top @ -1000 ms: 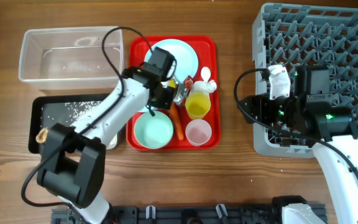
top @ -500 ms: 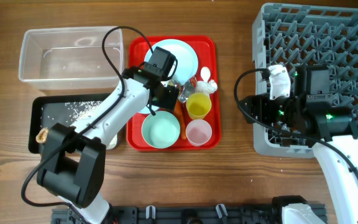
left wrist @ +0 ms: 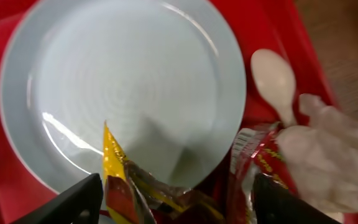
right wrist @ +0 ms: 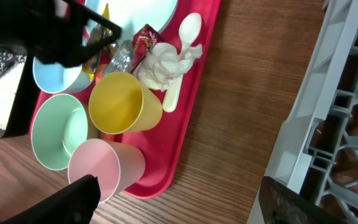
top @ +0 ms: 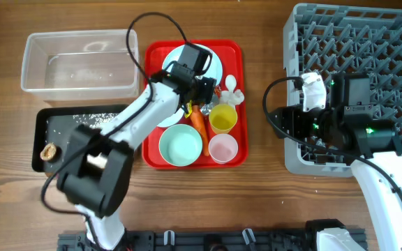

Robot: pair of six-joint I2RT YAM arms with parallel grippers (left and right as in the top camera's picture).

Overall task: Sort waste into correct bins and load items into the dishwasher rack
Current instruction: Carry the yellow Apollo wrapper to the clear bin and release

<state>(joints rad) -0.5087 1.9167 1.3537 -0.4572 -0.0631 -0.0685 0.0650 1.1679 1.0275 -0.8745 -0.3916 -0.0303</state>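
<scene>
Left gripper (top: 202, 92) has shifted from the carrot (top: 199, 129) toward the plate (left wrist: 123, 81), fingers released over the yellow wrapper (left wrist: 114, 168); right gripper (top: 281, 124) spread, empty.

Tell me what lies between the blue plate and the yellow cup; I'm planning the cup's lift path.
The yellow wrapper and red-silver wrapper lie between plate and yellow cup, crumpled white paper beside them; clearest in the right wrist view.
</scene>
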